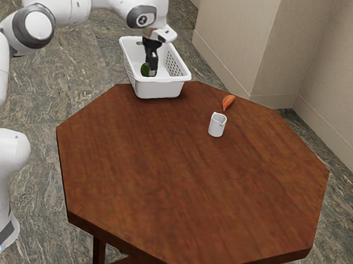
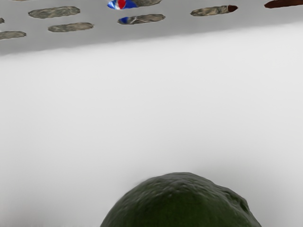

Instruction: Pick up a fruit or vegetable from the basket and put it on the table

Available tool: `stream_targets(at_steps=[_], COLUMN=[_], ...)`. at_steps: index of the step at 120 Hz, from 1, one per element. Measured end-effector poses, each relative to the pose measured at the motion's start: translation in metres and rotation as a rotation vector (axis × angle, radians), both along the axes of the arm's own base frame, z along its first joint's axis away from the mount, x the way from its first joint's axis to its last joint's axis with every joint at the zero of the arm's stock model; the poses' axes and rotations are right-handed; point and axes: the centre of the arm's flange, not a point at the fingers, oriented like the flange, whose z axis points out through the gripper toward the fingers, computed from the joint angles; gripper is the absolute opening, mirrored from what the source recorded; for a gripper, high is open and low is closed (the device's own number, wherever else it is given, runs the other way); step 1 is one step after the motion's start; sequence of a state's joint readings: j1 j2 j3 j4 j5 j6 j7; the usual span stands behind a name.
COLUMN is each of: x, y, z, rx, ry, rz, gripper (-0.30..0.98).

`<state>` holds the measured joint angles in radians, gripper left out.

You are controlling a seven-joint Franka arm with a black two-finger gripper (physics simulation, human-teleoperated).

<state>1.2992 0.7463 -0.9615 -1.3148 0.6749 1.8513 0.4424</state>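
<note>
Inside the white basket (image 1: 159,90), the gripper (image 1: 153,74) is down at the dark green avocado (image 2: 182,203), seemingly at the grasping step; its jaws' state cannot be told. Next calls for a secure grip, then lifting above the basket's rim toward the table (image 1: 181,187).

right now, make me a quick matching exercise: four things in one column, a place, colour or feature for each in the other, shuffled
1. round produce
2. small pitcher
3. basket
4. pointed object

A. orange
B. inside the basket
C. beside the pointed object
D. slotted walls

Pairs: 1-B, 2-C, 3-D, 4-A
</note>
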Motion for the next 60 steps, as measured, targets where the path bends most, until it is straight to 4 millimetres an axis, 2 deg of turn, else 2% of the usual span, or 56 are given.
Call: stream_targets(at_steps=[17,41,60], x=[0.000,0.000,0.001], y=[0.004,0.006,0.004], z=[-0.010,-0.013,-0.014], rx=[-0.008,-0.011,-0.011], ry=[0.000,-0.005,-0.007], rz=[0.001,0.002,-0.003], gripper=[0.68,0.67,0.58])
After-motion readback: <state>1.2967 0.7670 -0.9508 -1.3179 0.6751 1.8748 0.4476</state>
